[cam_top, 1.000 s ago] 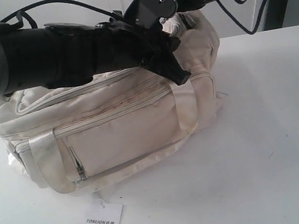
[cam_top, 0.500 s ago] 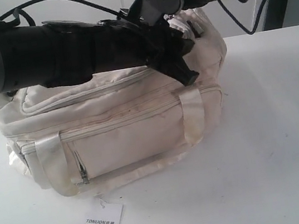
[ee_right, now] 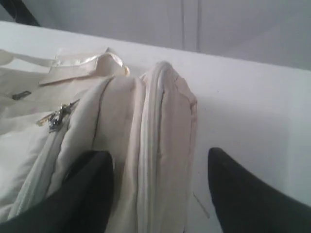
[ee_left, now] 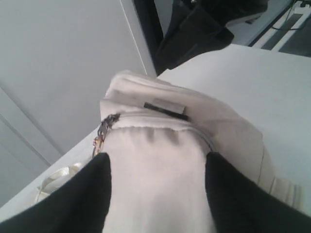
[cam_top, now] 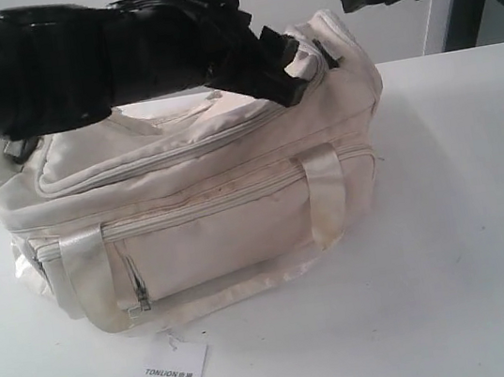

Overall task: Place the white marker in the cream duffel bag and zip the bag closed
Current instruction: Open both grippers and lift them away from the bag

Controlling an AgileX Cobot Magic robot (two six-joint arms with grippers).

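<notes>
Now left gripper [ee_left: 158, 162] pinches cream duffel bag [cam_top: 211, 232] top fold; right gripper [ee_right: 158, 155] spread, empty. We check zip pull [ee_right: 57, 116] sits at track end, then release fold gently.

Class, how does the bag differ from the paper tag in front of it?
The bag is large; the tag is far smaller. The bag is bulky soft fabric; the tag is a thin sheet lying flat. The bag has zips and straps but no visible print; the tag bears dark print. Both are pale and rest on the white table.
</notes>
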